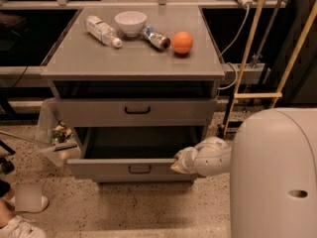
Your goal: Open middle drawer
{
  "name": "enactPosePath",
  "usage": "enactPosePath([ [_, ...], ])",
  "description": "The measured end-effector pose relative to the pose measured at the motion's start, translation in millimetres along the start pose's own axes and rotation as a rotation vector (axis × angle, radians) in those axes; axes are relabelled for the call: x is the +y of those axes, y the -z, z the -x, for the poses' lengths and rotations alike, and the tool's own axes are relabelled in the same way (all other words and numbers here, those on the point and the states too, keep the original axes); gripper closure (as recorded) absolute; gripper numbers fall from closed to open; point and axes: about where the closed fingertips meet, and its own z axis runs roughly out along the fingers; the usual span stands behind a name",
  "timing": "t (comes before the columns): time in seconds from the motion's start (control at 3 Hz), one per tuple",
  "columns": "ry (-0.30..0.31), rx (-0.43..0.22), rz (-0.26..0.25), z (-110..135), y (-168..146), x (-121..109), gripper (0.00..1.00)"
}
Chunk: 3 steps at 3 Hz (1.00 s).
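Grey metal middle drawer (106, 171) sits pulled out. The white tool (178, 163) is at its right front, likely for pulling. I cannot tell its grip.

White gripper (179, 164) sits at the right front end of the pulled-out wide grey metal middle drawer (99, 169); whether it grips the drawer cannot be told. The drawer hides the cabinet below it. Rounded white robot body (277, 182) is cut off right and bottom. Blurred square patch (27, 198) covers something lower left. White shoe (20, 228) is cut off at the bottom edge. Contents of the clear plastic bin (49, 128) are too small to tell.
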Motion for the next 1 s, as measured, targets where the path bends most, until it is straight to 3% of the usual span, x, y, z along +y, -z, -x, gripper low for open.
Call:
enactPosePath([
  [1.0,-0.009,0.004,-0.013,-5.6,12.0,-3.9,1.00],
])
